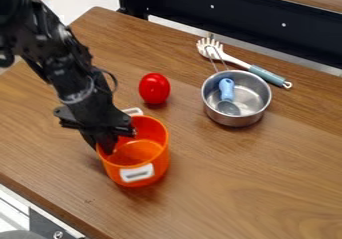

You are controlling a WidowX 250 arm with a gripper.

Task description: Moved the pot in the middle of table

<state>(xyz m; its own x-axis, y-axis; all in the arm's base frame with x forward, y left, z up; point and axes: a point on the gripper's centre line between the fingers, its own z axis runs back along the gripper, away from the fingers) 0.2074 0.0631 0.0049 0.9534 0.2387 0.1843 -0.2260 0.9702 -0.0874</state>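
Nearest, past the table's lower left edge, lies a grey rounded object [21, 234], partly cut off by the picture's border. The orange pot [160, 162] is over the left part of the wooden table [234, 185], inward from that edge; whether its base touches the wood I cannot tell. The black gripper [102, 144] is at the pot's left rim, reaching down into its mouth, and it is clenched on the wall. The arm [70, 68] slants in from the upper left and covers part of the table beyond.

Just behind the pot stands a glossy red tomato [154, 88]. Farther to the right is a steel saucepan [237, 119] with a wire handle, holding a blue-handled utensil [226, 89]. Behind it, close by, lies a pasta server [267, 76] with a whitish head and a grey-blue grip. A black frame [240, 19] runs along the table's far side.

The pot is round and deep, glossy orange inside and out, with white handles [137, 173] on its near and far sides.
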